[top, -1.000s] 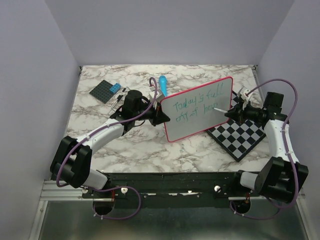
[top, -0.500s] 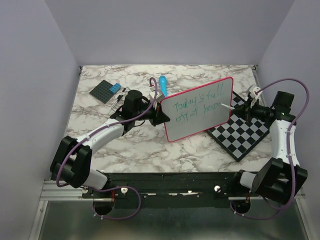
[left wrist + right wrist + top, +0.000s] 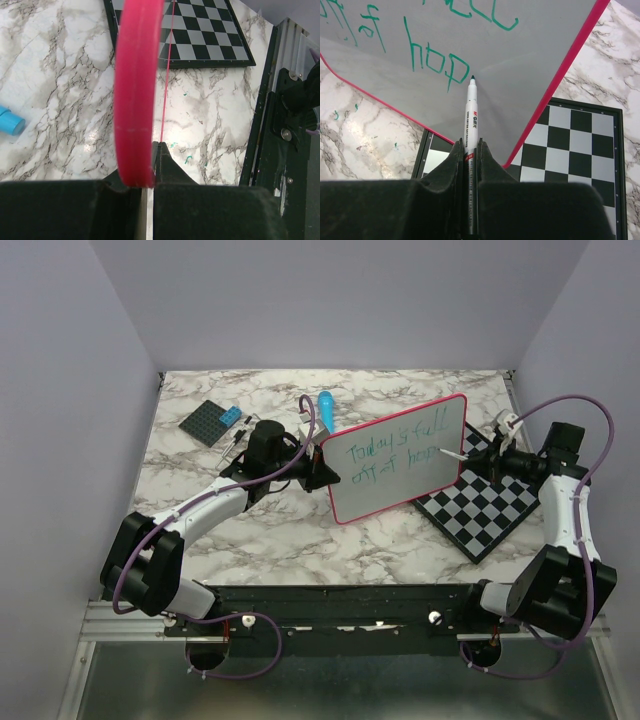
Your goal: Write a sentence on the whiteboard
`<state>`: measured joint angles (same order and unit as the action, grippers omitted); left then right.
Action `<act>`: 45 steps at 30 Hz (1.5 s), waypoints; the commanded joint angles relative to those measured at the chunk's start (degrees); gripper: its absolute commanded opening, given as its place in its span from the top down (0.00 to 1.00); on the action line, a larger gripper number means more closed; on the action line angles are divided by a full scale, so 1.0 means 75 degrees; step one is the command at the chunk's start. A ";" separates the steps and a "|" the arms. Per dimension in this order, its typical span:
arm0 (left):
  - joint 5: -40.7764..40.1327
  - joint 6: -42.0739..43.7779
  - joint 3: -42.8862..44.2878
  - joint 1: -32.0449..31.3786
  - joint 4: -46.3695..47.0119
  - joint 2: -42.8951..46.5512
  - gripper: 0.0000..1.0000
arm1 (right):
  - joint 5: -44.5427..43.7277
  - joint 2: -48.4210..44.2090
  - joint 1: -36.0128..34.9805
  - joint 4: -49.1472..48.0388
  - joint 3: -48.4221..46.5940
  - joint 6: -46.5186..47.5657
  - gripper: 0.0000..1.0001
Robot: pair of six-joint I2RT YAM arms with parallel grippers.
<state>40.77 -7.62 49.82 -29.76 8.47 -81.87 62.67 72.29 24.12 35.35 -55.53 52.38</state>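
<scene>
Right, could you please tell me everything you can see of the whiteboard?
The whiteboard is a glossy white rectangle with a thin pink-red rim and rounded corners. The left gripper clamps one short edge, holding it tilted partly over the chessboard. Green handwriting in two lines reads roughly "Today's full of hop". The marker in the right gripper points at it after the last letter; contact is unclear.

A white marble-patterned table (image 3: 260,540) with grey veining fills the enclosure. Plain pale lavender panels rise around it: a back wall (image 3: 340,300) at its far edge, a left wall (image 3: 60,440) and a right wall (image 3: 600,350) along its sides. A black rail (image 3: 340,598) lines its near edge, with dull sheet metal (image 3: 340,690) below. The light is soft and even.
</scene>
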 commanded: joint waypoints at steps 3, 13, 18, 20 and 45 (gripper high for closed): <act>-0.0468 0.0570 -0.0198 -0.0087 -0.1375 -0.0358 1.00 | -0.0118 0.0088 0.0042 -0.0284 -0.0190 -0.0210 0.99; -0.0468 0.0570 -0.0198 -0.0087 -0.1387 -0.0346 1.00 | -0.0306 0.0088 0.0147 -0.0389 -0.0260 -0.0292 0.99; -0.0456 0.0570 -0.0198 -0.0087 -0.1375 -0.0358 1.00 | -0.0282 0.0146 0.0323 -0.0401 -0.0389 -0.0328 1.00; -0.0456 0.0570 -0.0198 -0.0087 -0.1375 -0.0358 1.00 | -0.0247 0.0146 0.0335 -0.0401 -0.0448 -0.0339 0.99; -0.0468 0.0570 -0.0186 -0.0087 -0.1375 -0.0405 1.00 | -0.0130 0.0193 -0.0274 -0.0273 -0.0284 -0.0270 1.00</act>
<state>40.75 -8.64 49.82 -29.74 8.38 -82.02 61.39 73.82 22.55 33.15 -58.92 48.95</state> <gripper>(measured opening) 0.091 0.140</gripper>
